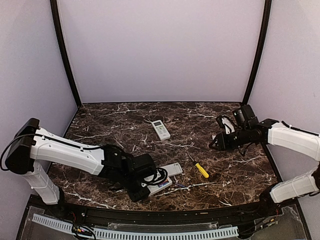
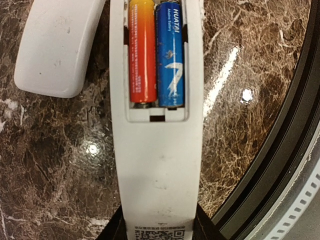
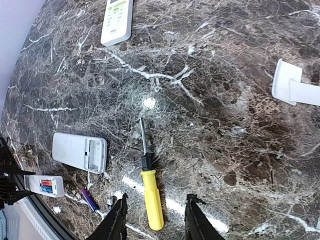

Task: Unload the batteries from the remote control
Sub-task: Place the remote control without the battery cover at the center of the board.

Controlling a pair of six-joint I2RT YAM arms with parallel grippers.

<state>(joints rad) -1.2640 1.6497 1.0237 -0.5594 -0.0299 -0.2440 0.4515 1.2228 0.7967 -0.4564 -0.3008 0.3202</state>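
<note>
Orange and blue batteries [image 2: 167,55] lay side by side in the open remote [image 2: 157,165], lengthwise along it, just ahead of the left pincer [image 2: 160,230] clamped on the remote's end. The right pincer [image 3: 157,202], half open and empty, hung far from the remote, above the screwdriver [image 3: 150,185].

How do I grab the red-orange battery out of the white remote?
Come straight down from above: the white plastic remote control lies with its compartment open upward. The red-orange cylindrical battery sits snug between the compartment wall and the blue cylindrical battery, so its sides are blocked; probably pry up its visible metal-tipped end first.
</note>
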